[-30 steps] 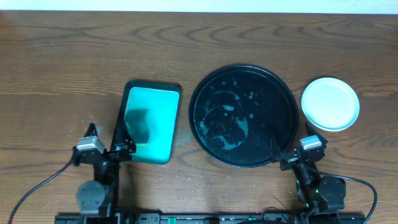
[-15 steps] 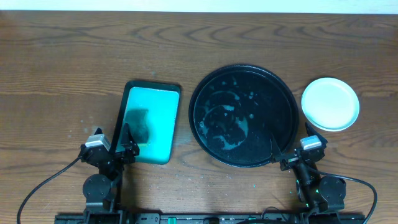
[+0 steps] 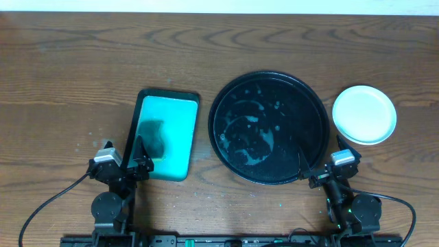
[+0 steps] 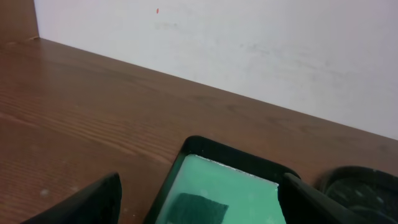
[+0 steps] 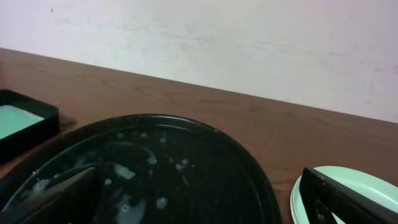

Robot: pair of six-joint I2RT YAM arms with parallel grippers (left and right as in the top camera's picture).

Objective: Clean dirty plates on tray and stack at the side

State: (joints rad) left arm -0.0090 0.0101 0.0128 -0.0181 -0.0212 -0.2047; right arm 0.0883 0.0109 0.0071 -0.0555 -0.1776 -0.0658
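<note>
The round black tray (image 3: 305, 103) lies right of centre, its floor wet with teal smears and droplets, and no plate lies on it. The plates (image 3: 364, 114) sit stacked on the wood just right of the tray, the top one white; a pale mint rim (image 5: 373, 180) shows in the right wrist view. My left gripper (image 3: 137, 154) is open at the near end of a teal-filled basin, nothing between its fingers (image 4: 87, 202). My right gripper (image 3: 320, 156) is open at the tray's near right rim (image 5: 261, 180), empty, its right finger (image 5: 348, 199) in front of the plates.
A black rectangular basin (image 3: 167, 96) of teal liquid stands left of the tray, with a dark sponge (image 3: 151, 134) (image 4: 196, 208) lying in its near half. Bare wooden table (image 3: 68, 82) spreads to the left and back, ending at a white wall (image 4: 249, 43).
The left arm came down towards the basin's near end, then held still. The right arm, tray and plates have not moved.
</note>
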